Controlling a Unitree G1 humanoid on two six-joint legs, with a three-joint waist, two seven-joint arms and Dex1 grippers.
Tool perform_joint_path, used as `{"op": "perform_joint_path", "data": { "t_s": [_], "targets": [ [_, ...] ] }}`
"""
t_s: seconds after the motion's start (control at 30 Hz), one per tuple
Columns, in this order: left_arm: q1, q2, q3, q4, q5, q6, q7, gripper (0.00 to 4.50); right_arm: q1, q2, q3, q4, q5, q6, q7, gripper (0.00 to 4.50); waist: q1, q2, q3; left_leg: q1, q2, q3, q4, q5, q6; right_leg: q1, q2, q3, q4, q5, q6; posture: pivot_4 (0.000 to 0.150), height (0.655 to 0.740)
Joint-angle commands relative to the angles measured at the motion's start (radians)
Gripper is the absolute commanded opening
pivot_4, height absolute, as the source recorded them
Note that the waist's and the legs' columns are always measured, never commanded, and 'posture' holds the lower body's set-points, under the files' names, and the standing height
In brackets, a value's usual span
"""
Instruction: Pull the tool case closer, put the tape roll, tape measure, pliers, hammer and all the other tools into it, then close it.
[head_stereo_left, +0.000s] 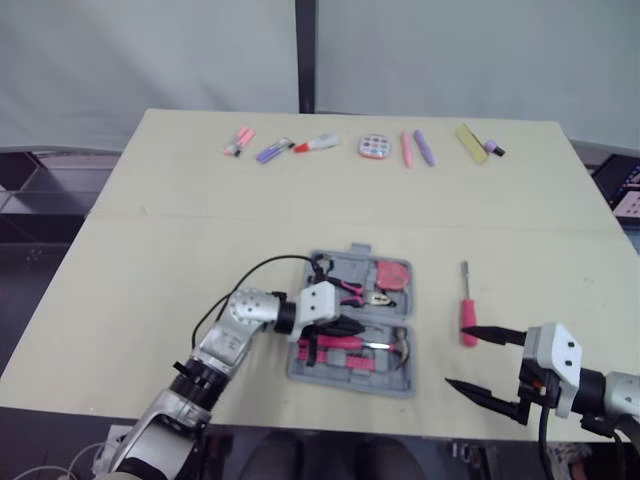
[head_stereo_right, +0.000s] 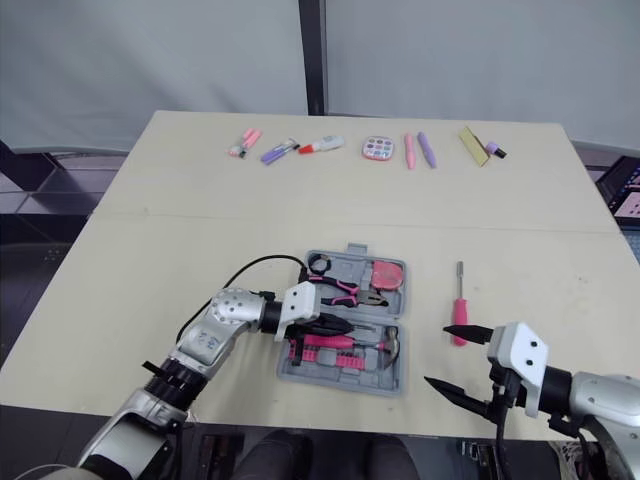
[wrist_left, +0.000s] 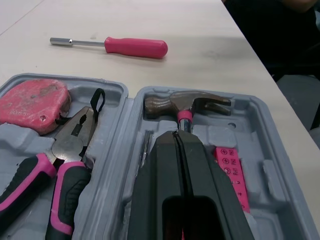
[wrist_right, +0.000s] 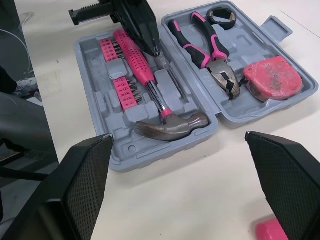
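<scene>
Left gripper pinched shut, tips just above the hammer's handle, likely after seating it in the case. Right gripper gapes wide at the case's 3 o'clock, apparently poised for the screwdriver lying outside there.

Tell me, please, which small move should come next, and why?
Probably bring the open right jaws over the pink screwdriver and close on its handle. It lies on the table just beside them, outside the tool case, while the hammer, pliers and tape measure already sit inside. It seems the nearest tool left out.
</scene>
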Motion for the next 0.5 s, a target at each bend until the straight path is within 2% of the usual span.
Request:
{"op": "perform_joint_path", "data": {
  "t_s": [0.03,0.5],
  "targets": [
    [0.012,0.003,-0.012,-0.005,0.010,-0.032,-0.008,0.02,0.003,0.001,-0.027,-0.029,0.018,-0.006,0.002,4.50,0.000,0.000,0.000,0.000,0.000,0.000,0.000,0.000,0.000,0.000,0.000,0.000,0.000,0.000,0.000,0.150,0.7134],
    [0.051,0.038,-0.050,-0.053,0.052,-0.031,-0.017,0.02,-0.001,0.000,-0.029,-0.025,0.013,-0.006,-0.002,4.50,0.000,0.000,0.000,0.000,0.000,0.000,0.000,0.000,0.000,0.000,0.000,0.001,0.000,0.000,0.000,0.150,0.7134]
  ]
}}
